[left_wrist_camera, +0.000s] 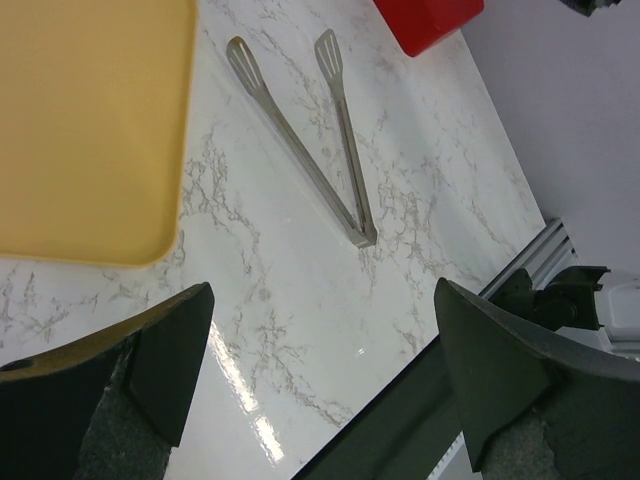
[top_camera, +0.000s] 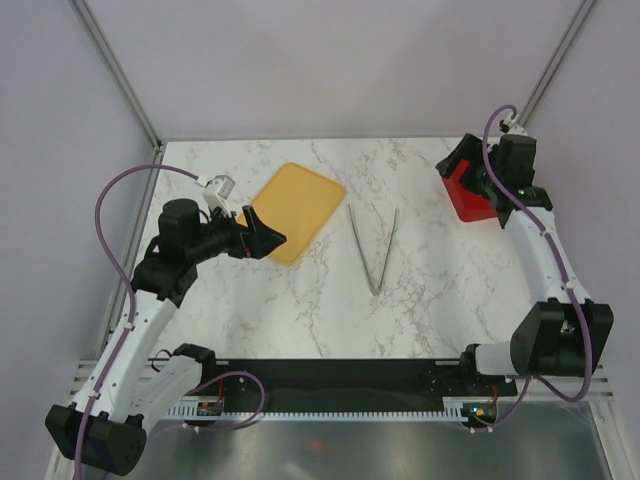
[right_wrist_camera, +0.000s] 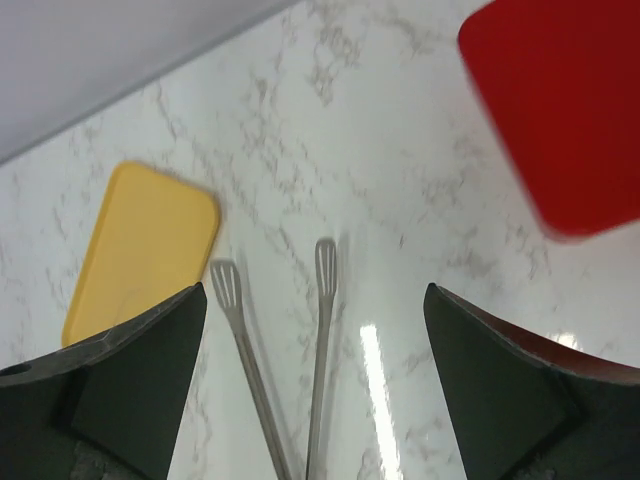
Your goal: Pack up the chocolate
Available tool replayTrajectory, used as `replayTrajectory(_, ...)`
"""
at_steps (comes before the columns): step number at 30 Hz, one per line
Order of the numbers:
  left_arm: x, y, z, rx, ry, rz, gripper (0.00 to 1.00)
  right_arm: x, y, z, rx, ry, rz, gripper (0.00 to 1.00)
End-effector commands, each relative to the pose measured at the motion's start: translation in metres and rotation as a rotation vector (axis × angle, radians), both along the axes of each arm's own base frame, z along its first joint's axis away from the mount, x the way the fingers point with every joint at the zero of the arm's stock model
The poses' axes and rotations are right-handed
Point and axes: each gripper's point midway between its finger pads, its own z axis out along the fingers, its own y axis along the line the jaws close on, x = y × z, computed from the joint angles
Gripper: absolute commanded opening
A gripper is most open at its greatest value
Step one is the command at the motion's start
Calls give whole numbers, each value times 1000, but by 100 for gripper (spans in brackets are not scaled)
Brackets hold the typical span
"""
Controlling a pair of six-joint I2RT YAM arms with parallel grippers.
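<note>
My left claw (top_camera: 266,238) wide open beside yellow tray (top_camera: 300,195); my right claw (top_camera: 468,178) open over red box (top_camera: 472,203). Chocolate not visible in any view, direction unknown. Tongs (top_camera: 373,250) between claws, hinge toward me, left claw slightly nearer

Top camera looks down; wrist cameras share tongs (left_wrist_camera: 355,215), probably the box (left_wrist_camera: 428,22).

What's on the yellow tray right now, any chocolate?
Nothing visible: the yellow tray shows a bare surface wherever it is exposed. From above, the left gripper covers its near-left corner, so that spot is unseen there.
</note>
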Motion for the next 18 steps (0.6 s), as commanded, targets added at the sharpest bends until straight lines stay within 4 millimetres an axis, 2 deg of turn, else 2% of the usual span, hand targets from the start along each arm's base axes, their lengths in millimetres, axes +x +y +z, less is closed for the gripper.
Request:
replayTrajectory(1,-1,-5,14,-16,-76,-51,100,-50,35,-14,-68,55,42,98)
replayTrajectory(2,-1,-6,14,-18,-78,-55,100,-59,43,-23,-60,71,55,98)
replayTrajectory(3,-2,-6,14,-18,-81,-57,100,-67,56,-16,-51,50,86,98)
replayTrajectory(6,-3,-7,14,-23,-85,-64,100,-81,67,-25,-12,69,92,98)
replayTrajectory(7,-2,-7,14,-25,-89,-65,100,-88,74,-22,15,63,126,98)
replayTrajectory(9,-3,-7,16,-27,-102,-67,100,-101,87,-29,13,67,219,98)
replayTrajectory(10,-4,-8,17,-30,-109,-78,100,-107,91,-25,16,50,247,98)
replayTrajectory(11,-4,-8,18,-33,-116,-80,100,-111,89,-32,0,53,255,98)
replayTrajectory(18,-7,-9,23,-43,-156,-86,100,-123,92,-17,-35,-69,320,98)
